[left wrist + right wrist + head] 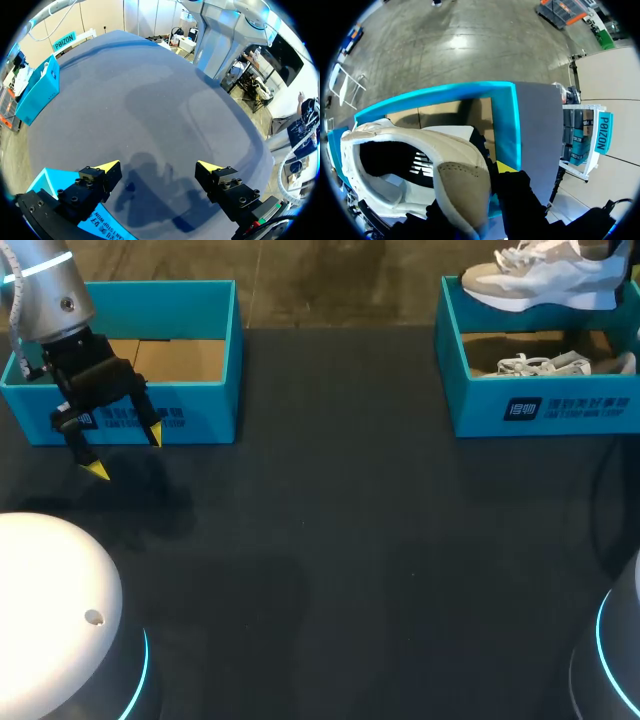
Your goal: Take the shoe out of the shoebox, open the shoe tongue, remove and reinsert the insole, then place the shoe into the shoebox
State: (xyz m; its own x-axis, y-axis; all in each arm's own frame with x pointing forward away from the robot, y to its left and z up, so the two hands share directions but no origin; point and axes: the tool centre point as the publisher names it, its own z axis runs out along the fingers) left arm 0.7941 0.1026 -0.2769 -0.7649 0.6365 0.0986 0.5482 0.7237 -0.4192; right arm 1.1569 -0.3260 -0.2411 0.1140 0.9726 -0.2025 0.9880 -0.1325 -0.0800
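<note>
A white and beige shoe (pixel 545 280) hangs above the teal shoebox (pixel 545 405) at the table's far right. In the right wrist view my right gripper (pixel 480 176) is shut on the heel of this shoe (pixel 420 145), one yellow fingertip (pixel 506 166) showing outside the heel, the other finger hidden by it. The box's teal wall (pixel 512 125) lies below. A second white shoe (pixel 545 365) lies inside that box. My left gripper (pixel 122 452) hangs open over the table in front of the left box, nothing between its fingers (pixel 157 167).
An empty teal box (pixel 130 360) with a brown cardboard floor stands at the far left, its corner (pixel 50 182) just under my left gripper. Two rounded robot bases (pixel 50 610) (pixel 610 650) sit at the near corners. Dark tabletop (pixel 330 540) spreads between the boxes.
</note>
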